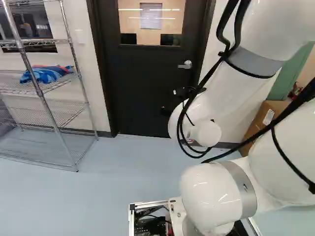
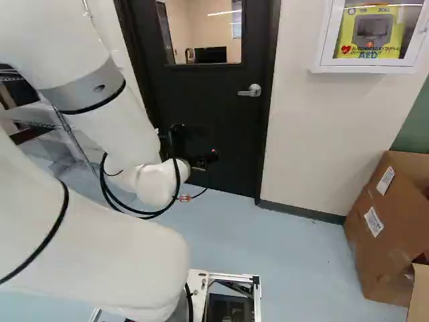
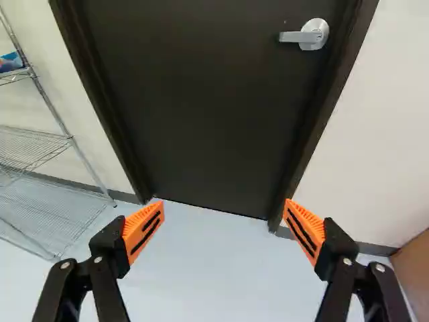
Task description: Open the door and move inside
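Right base view: cabinet [image 2: 365, 68] holds yellow case [image 2: 371, 32]

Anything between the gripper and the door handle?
Nothing visible. In the wrist view, the stretch from the open gripper up to the door handle shows only the black door's bare face.

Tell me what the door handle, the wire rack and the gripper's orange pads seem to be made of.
Door handle: metal, probably satin, with its silvery-grey sheen.
Wire rack: likely chromed steel, given its shiny thin rods.
Orange pads: matte and ribbed; rubber or flexible plastic, I can't tell which.
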